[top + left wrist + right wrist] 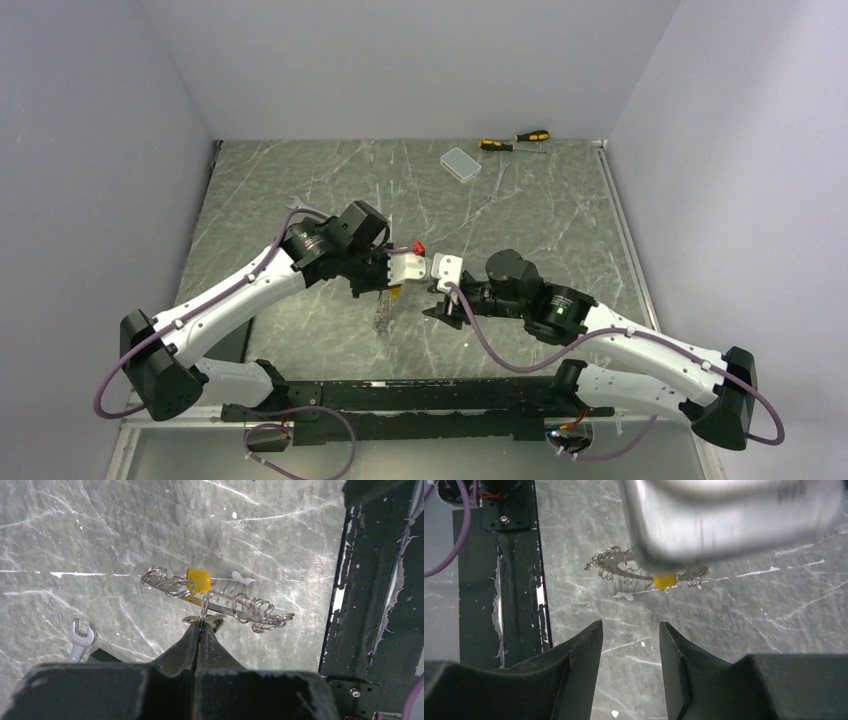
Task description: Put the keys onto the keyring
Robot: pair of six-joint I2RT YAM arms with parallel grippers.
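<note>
Pinched shut, my left gripper held the keyring, yellow-headed key seemingly threaded. My right gripper gaped halfway, empty; other keys I couldn't see.

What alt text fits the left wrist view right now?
The left gripper, shut, pinches one ring of the keyring, a chain of silvery wire loops stretched sideways above the grey marbled table. A yellow-headed key sits among the loops; whether it is threaded on is unclear. A silver spanner lies on the table at lower left.
</note>
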